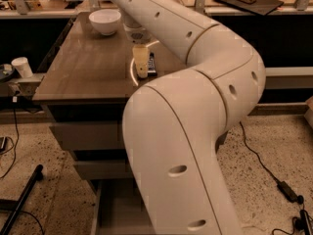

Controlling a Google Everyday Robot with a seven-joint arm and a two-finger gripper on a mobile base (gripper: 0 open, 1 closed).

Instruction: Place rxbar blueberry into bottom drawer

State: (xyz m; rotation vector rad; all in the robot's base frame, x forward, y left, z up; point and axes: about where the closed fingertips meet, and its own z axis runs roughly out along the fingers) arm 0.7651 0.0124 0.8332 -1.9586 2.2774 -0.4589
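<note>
The rxbar blueberry (152,64) lies flat on the brown tabletop (88,67), a dark wrapper partly hidden behind my gripper. My gripper (142,66) points down at the tabletop, right against the bar's left side. The bottom drawer (115,212) is pulled out below the cabinet front; my big white arm covers most of it, and only a strip of its floor shows.
A white bowl (105,21) stands at the back left of the tabletop. A paper cup (22,66) sits on a ledge to the left. The two upper drawers (85,133) are closed. A black stand leg (22,199) and cables (274,175) lie on the floor.
</note>
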